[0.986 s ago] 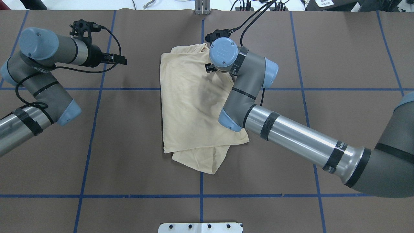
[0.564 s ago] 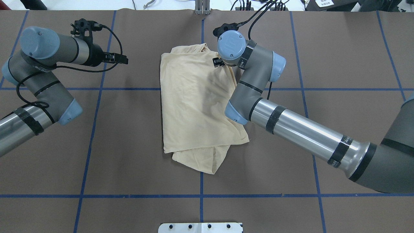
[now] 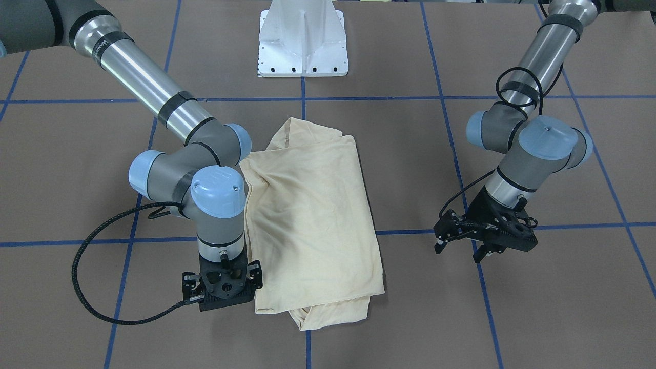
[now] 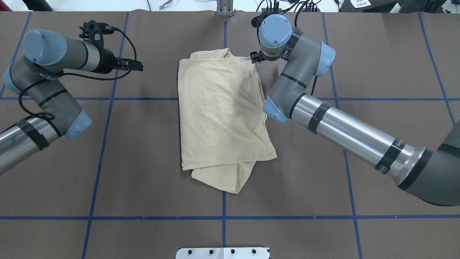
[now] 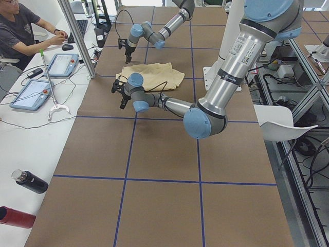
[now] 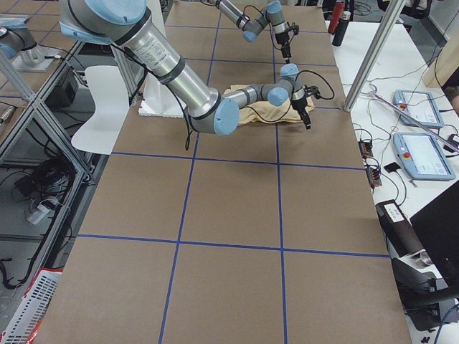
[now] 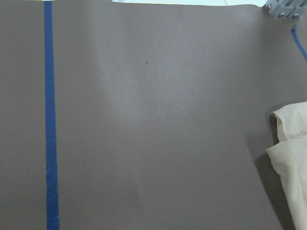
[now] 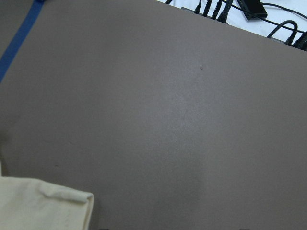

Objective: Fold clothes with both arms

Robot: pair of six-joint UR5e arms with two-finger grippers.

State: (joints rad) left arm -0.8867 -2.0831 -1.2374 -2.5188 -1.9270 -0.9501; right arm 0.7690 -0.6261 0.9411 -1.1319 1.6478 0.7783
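Cream-yellow thin cloth: the T-shirt (image 4: 219, 115) lies folded mid-table (image 4: 143, 162), limp and light, so I'd pinch a doubled corner. My left gripper (image 3: 457, 253) hangs spread and empty, well apart. My right gripper (image 3: 224, 294) holds nothing beside the shirt's edge; it is spread.

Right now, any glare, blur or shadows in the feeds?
Left wrist view: soft, shirt edge throws a dark shadow on the table cover. Right wrist view: broad pale sheen mid-frame. Front-facing view: highlights on the right arm tube. Overhead view: sharp, evenly lit.
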